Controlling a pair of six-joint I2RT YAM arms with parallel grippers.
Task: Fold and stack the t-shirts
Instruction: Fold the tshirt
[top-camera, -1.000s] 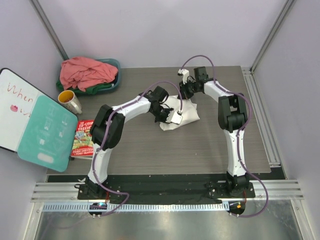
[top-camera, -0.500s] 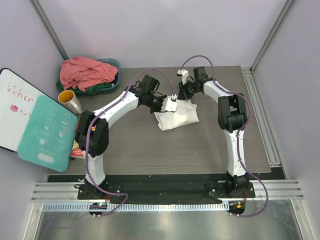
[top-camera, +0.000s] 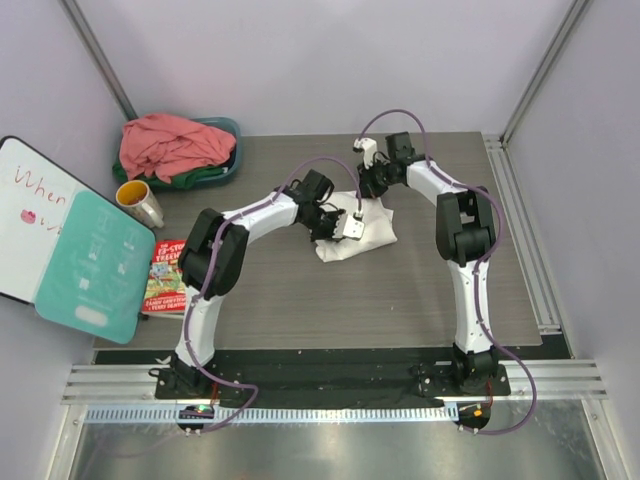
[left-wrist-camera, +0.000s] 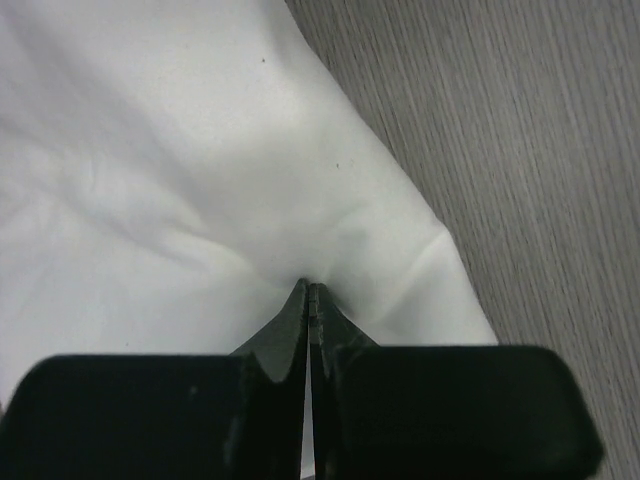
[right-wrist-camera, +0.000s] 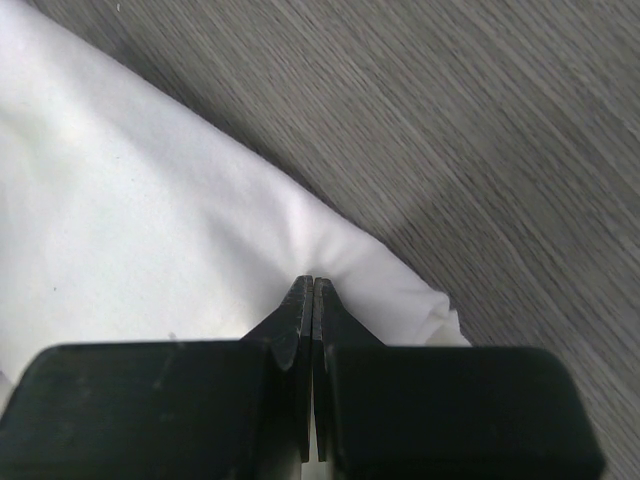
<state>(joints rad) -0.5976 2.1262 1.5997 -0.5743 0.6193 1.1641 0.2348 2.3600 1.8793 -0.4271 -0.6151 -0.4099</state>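
The white t-shirt (top-camera: 372, 232) lies bunched into a small folded shape at the middle of the table. My left gripper (top-camera: 352, 224) is shut on its left edge; in the left wrist view the cloth (left-wrist-camera: 200, 150) puckers into the closed tips (left-wrist-camera: 310, 288). My right gripper (top-camera: 366, 186) is shut on the far edge, where the white cloth (right-wrist-camera: 130, 200) gathers at its tips (right-wrist-camera: 313, 282) near a corner. The salmon-pink t-shirt (top-camera: 170, 142) is heaped in the teal basin (top-camera: 232, 128), with the dark green t-shirt (top-camera: 205, 178) showing under it.
At the left sit a yellow-lined mug (top-camera: 140, 203), a red book (top-camera: 170, 275), a whiteboard (top-camera: 30, 215) and a teal board (top-camera: 90, 265). Bare grey tabletop (top-camera: 420, 290) lies near and right of the white shirt.
The left gripper swung out to the far left with the shirt edge, then came back toward the near right over the shirt. The right gripper stayed put.
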